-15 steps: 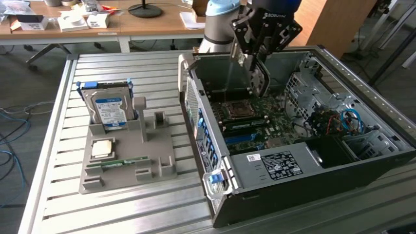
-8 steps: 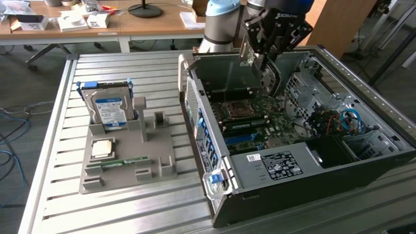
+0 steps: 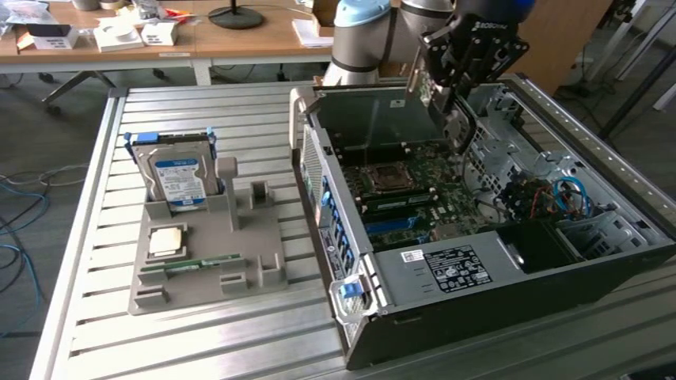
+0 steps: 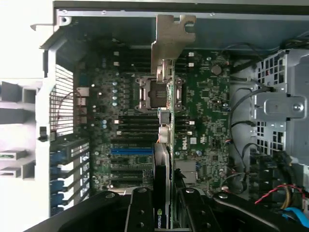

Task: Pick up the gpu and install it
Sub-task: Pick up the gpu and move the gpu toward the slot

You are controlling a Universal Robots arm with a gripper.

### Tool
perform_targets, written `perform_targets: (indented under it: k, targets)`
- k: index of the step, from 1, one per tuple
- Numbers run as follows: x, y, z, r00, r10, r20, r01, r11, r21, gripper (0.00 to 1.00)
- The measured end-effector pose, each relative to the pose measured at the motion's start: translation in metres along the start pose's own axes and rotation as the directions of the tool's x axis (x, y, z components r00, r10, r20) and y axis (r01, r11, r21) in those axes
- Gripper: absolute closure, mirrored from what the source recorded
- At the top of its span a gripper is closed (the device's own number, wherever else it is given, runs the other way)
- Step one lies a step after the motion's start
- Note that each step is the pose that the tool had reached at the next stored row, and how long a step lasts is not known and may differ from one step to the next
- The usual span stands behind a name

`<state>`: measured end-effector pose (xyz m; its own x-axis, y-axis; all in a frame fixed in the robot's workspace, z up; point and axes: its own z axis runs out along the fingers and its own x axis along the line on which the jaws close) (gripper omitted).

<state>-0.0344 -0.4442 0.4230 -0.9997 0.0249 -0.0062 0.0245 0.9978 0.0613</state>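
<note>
Black fingers (image 4: 140, 210) of the gripper (image 4: 164, 208) sit nearest the wrist camera, pressed on either side of the gpu (image 4: 164, 130), which shows edge-on. Its silver bracket (image 4: 171, 38) points away toward the far wall of the case (image 4: 145, 9). Beneath the card lies the motherboard (image 4: 207, 106), with the socket (image 4: 147, 92) and dark slots (image 4: 133, 125) behind it. The card appears to hang above the board rather than sit in any slot, though how high it hangs I cannot tell.

From the exterior view, the case (image 3: 454, 309) lies open on the slatted table (image 3: 211, 348). The gripper (image 3: 452, 99) is over the case's far end, the gpu (image 3: 457, 127) clamped upright in it, bracket at one end, above the board (image 3: 423, 198). On that view's left, well apart, a grey holder (image 3: 248, 237) carries a hard drive (image 3: 177, 178), a chip (image 3: 166, 241) and a memory stick (image 3: 190, 265).

By my reading, the pickup is done and the card is brought over the case. Seating it in a slot is left.
</note>
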Motion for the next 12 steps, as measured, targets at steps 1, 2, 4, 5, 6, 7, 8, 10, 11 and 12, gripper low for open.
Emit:
perform_targets:
  k: [1, 2, 4, 5, 6, 7, 8, 10, 11, 12]
  targets:
    - [-0.004, 0.0001, 0.0000, 1.0000, 0.000, 0.0000, 0.000, 1.0000, 0.0000, 0.74]
    - [-0.007, 0.0002, 0.0000, 1.0000, 0.000, 0.0000, 0.000, 1.0000, 0.0000, 0.74]
    - [-0.015, 0.0003, 0.0001, 1.0000, 0.000, 0.0000, 0.000, 1.0000, 0.0001, 0.74]
    - [-0.018, 0.0004, 0.0001, 1.0000, 0.000, -0.0001, 0.000, 1.0000, 0.0001, 0.74]
    - [-0.022, 0.0005, 0.0002, 1.0000, 0.000, -0.0001, 0.000, 1.0000, 0.0001, 0.74]
    - [-0.025, 0.0006, 0.0002, 1.0000, 0.000, -0.0001, 0.000, 1.0000, 0.0000, 0.74]
    - [-0.027, 0.0006, 0.0002, 1.0000, 0.000, 0.0000, 0.000, 1.0000, 0.0000, 0.74]
    - [-0.028, 0.0007, 0.0002, 1.0000, 0.000, 0.0000, 0.000, 1.0000, 0.0000, 0.74]
    - [-0.028, 0.0007, 0.0002, 1.0000, 0.000, 0.0000, 0.000, 1.0000, 0.0000, 0.74]
    - [-0.028, 0.0007, 0.0002, 1.0000, 0.000, -0.0001, 0.000, 1.0000, 0.0000, 0.74]
